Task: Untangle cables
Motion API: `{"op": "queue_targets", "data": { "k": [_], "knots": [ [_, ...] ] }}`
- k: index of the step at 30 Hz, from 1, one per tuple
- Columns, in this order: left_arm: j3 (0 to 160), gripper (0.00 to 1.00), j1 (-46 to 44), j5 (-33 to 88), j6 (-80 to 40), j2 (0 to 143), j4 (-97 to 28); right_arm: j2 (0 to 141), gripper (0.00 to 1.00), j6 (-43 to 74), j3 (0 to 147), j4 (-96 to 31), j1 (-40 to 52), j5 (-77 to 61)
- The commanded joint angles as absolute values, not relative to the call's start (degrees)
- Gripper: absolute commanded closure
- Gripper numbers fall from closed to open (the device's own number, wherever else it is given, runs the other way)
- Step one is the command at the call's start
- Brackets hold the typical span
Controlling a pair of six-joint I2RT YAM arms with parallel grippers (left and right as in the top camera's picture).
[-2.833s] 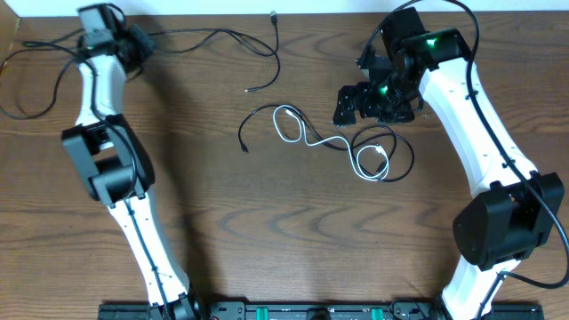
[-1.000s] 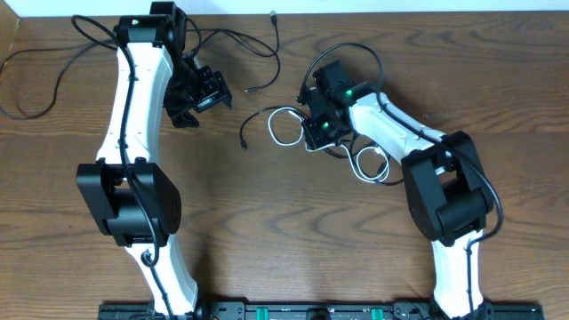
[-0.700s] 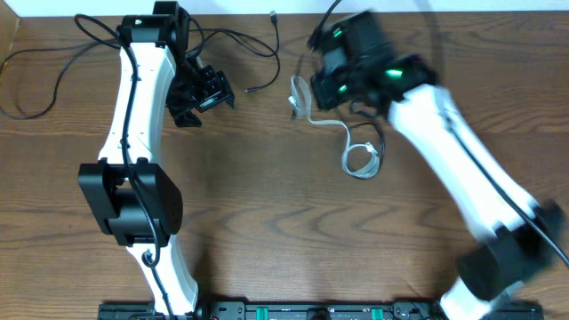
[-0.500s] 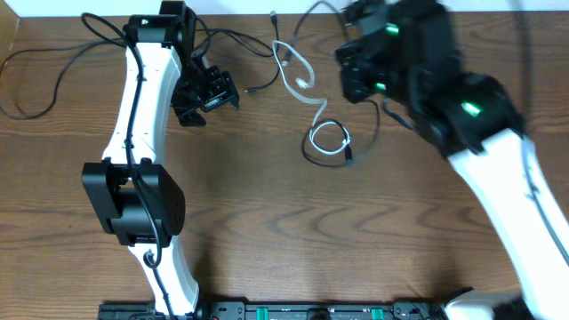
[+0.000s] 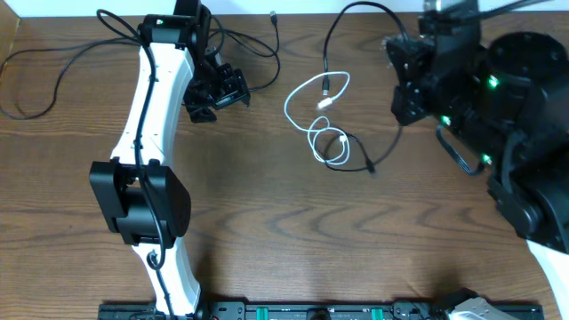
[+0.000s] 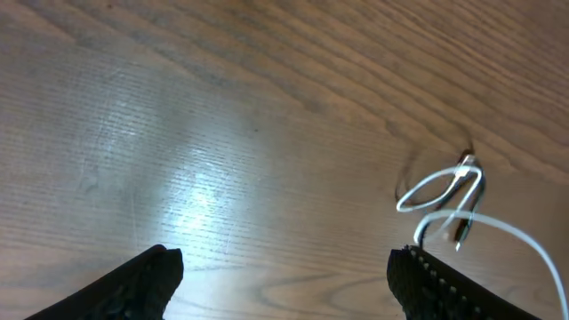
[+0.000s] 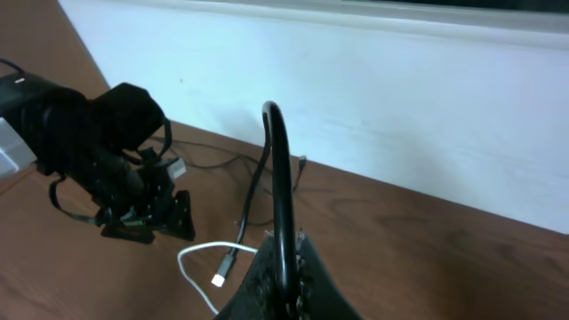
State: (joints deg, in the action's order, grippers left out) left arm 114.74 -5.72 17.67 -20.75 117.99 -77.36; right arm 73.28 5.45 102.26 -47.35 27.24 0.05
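Observation:
My right gripper (image 7: 286, 267) is shut on a short black cable (image 7: 277, 169), held high above the table. That cable (image 5: 342, 13) arcs up from the jaws and drops to a free-hanging plug. The white plug (image 5: 328, 101) hangs free, and a black end (image 5: 372, 169) trails to the right. A long black cable (image 5: 258, 43) runs along the back edge to the far left. My left gripper (image 5: 220, 89) hovers open over bare wood, left of the white cable (image 6: 440, 187), with nothing between its fingers (image 6: 147, 280).
The raised right arm (image 5: 498, 98) fills the right side of the overhead view. A white wall (image 7: 373, 98) borders the table's far edge. The left arm (image 5: 147, 107) stretches along the left side, and the long cable's loops (image 5: 36, 84) lie at the far left.
The right arm has swung up and right with the black cable in its jaws, dragging the white cable and tangle along. The left gripper has moved right and opened.

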Motion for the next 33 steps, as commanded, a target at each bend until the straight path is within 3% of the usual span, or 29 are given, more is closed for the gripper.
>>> {"op": "queue_targets", "data": {
  "k": [1,4,6,9,11,19,22,26,33],
  "knots": [
    [114.54,0.20,-6.96,17.28,-20.23,118.37,-76.84,73.91,0.99,5.91,102.32,-48.75,27.70,2.46],
    [114.54,0.20,-7.75,17.28,-20.23,118.37,-76.62,75.26,0.99,-2.87,102.32,-53.63,27.75,1.06],
    [114.54,0.20,-8.14,17.28,-20.21,118.37,-76.64,76.73,0.99,-6.52,102.32,-57.08,27.70,11.73],
    [114.54,0.20,-8.36,17.30,-20.25,118.37,-76.55,78.28,0.99,11.14,102.32,-58.67,27.70,35.42],
    [114.54,0.20,-8.51,17.30,-20.27,118.37,-76.38,78.83,0.99,19.68,102.32,-59.37,27.70,41.23],
    [114.54,0.20,-8.84,17.50,-21.28,118.37,-76.42,77.45,0.99,-4.78,102.32,-58.76,27.86,7.55],
    [114.54,0.20,-9.10,18.68,-21.21,118.37,-76.36,76.86,0.99,-8.82,102.32,-58.17,27.86,1.02],
    [114.54,0.20,-9.82,19.46,-21.04,118.37,-76.38,76.58,0.99,3.14,102.32,-54.28,27.81,12.86],
    [114.85,0.24,-10.68,23.97,-16.01,117.62,-76.14,76.23,0.99,18.33,102.32,-49.95,27.27,13.39]
  ]
}}
